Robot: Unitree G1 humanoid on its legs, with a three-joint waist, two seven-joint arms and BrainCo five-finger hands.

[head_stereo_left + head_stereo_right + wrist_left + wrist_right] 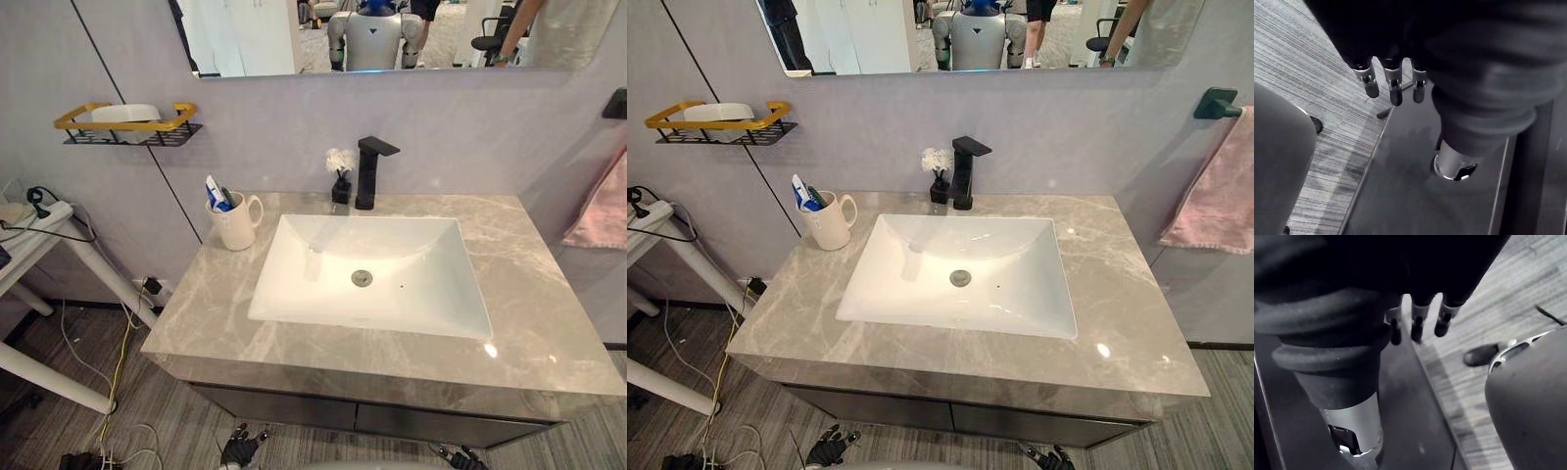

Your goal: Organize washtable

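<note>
We see the grey marble tabletop (549, 313) filling mid-frame around a white sink (323, 284), with a pink towel (1215, 196) cut off at the right edge. A shelf (147, 125) at upper left holds a white object (122, 114) we cannot identify. A cream mug (233, 227) near the tabletop's upper-left corner holds a blue-white tube (216, 193), and the black faucet (366, 176) has a small vase (341, 191) just left of it. Our left hand (238, 450) and right hand (462, 457) hang partly cut off at the bottom edge, fingers (1393, 85) loosely straight, empty.

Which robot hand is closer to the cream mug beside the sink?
Left. The left robot hand hangs below the grey marble counter, on the side of the cream ceramic mug; the right robot hand hangs farther right.
</note>
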